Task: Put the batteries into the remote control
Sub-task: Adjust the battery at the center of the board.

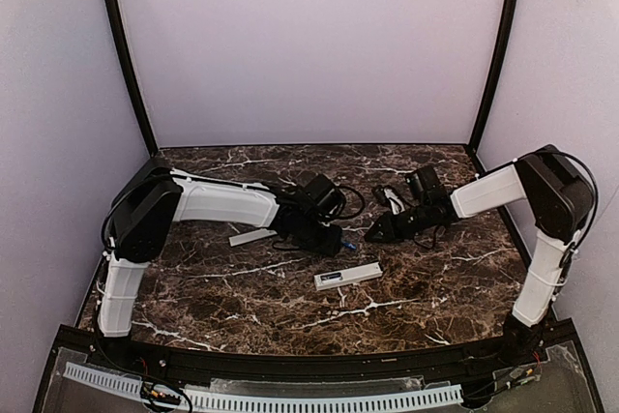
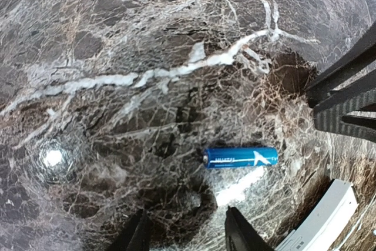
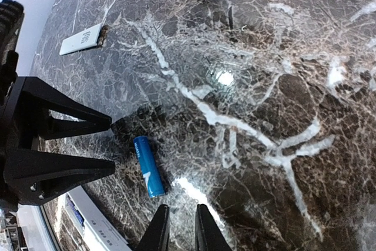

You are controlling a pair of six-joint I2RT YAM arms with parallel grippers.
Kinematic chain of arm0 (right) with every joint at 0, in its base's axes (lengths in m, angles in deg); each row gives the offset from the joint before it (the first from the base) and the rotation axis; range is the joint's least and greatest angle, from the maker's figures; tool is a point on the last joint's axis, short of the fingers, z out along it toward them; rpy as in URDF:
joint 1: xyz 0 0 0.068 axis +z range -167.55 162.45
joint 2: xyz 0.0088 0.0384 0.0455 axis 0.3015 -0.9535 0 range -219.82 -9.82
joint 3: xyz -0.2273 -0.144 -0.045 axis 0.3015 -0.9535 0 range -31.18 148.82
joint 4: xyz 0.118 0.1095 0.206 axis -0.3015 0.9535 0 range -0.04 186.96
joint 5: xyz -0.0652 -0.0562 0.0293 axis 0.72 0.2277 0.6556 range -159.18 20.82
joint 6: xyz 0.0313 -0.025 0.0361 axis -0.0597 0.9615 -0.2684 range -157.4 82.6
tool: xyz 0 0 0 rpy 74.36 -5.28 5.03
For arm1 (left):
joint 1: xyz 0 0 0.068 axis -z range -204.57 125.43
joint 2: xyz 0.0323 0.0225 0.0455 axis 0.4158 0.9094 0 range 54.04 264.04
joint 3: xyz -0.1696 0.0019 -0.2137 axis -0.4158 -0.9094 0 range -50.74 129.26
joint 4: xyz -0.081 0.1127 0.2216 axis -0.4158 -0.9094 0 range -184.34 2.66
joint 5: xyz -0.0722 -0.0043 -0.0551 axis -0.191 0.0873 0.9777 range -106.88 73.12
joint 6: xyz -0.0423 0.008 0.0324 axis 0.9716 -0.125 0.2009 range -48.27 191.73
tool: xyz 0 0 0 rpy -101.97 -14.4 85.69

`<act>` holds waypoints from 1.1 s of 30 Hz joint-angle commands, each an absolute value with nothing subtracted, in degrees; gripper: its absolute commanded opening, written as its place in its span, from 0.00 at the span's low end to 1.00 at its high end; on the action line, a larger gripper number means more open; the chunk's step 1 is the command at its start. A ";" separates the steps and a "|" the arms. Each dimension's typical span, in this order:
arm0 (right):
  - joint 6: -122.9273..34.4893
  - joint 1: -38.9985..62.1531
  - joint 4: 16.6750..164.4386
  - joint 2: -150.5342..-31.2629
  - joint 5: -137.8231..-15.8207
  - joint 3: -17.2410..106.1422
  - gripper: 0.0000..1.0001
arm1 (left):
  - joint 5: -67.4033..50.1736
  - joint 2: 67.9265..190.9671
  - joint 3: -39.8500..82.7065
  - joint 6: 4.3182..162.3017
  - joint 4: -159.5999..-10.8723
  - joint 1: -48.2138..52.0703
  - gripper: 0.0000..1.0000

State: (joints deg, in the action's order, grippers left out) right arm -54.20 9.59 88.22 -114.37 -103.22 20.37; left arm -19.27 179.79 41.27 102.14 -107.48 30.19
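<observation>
Left pincer (image 2: 188, 234) half open, empty, just short of battery (image 2: 239, 157); should centre over battery, straddle its middle, then close. Right pincer (image 3: 179, 227) nearly closed, empty, beside battery; should stay clear

left arm (image 1: 222, 202): upper link rises from its base at near left, elbow folded high, white forearm reaching right toward the centre. left hand (image 1: 332, 237) angled downward at the end of it, tips low. left wrist view: its two fingers (image 2: 238, 233) stand well apart, nothing between them.

right arm (image 1: 488, 191): roughly mirrored. upper link up from near right, elbow high, forearm reaching left. right hand (image 1: 375, 232) tilted down, tips pointing toward the left hand. right wrist view: fingers (image 3: 205, 233) almost together, only a narrow gap, nothing gripped.

the two hands face each other, tips near, not touching.
</observation>
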 commanded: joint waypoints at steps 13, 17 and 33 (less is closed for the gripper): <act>-51.68 13.80 89.37 -120.92 -101.38 26.12 0.12 | -22.65 180.86 40.78 101.38 -107.10 30.14 0.29; -52.61 14.85 88.53 -120.40 -101.82 24.62 0.11 | -21.95 181.82 40.44 101.43 -105.70 30.15 0.28; -56.73 19.41 84.07 -119.45 -104.22 21.23 0.10 | -19.93 182.40 39.68 101.57 -104.00 29.00 0.28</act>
State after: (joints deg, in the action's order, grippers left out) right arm -55.27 18.24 84.16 -119.86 -103.46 22.81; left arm -21.61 180.91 40.39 101.75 -101.93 29.78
